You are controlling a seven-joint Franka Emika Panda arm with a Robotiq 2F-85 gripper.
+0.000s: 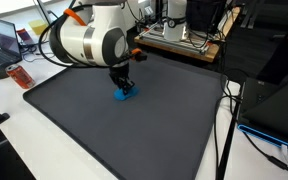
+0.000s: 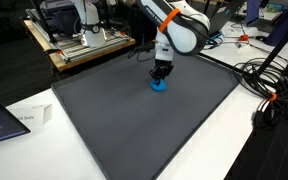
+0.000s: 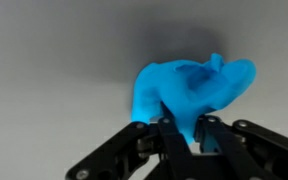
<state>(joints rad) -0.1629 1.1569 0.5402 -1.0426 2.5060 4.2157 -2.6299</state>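
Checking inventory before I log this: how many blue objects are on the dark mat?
1. The bright blue rubbery lump sits on the dark grey mat, pinched by the black gripper. The arm hides no other.

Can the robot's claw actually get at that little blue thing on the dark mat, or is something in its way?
Yes, it looks so: the gripper is down on the blue thing, fingers closed on one edge in the wrist view. Nothing else on the dark mat stands between them.

Even indoor light, low resolution, wrist view soft, blue toy [image 3: 189,90] blurred
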